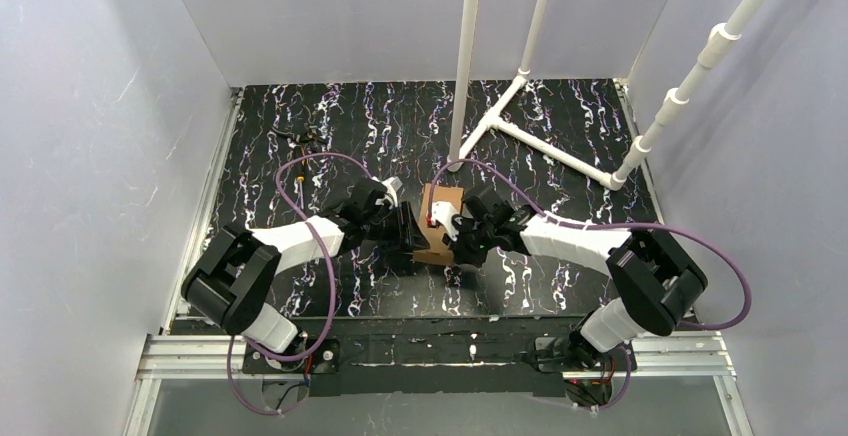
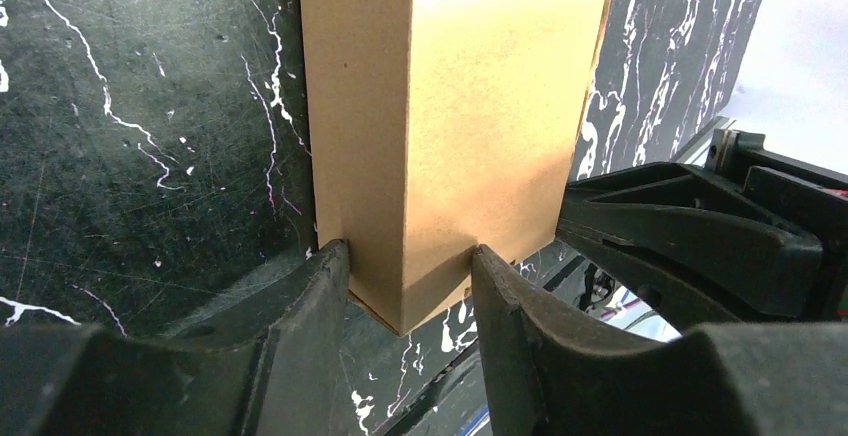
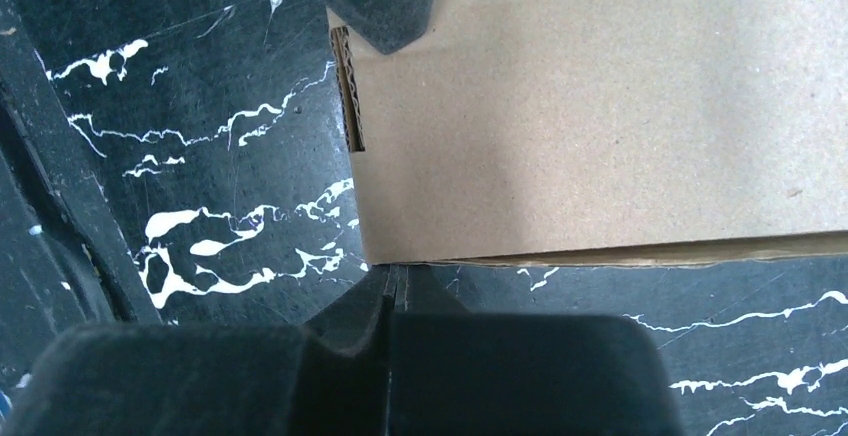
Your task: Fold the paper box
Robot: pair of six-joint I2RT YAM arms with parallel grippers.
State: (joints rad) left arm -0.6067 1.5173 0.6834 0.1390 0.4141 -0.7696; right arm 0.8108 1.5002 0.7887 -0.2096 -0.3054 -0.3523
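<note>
Box stands folded on the table, just in front of the upright pipe's foot; left gripper clasps the long top edge near its front end, a finger on each face; right gripper is clenched on nothing, its tip at the box's lower corner.
</note>
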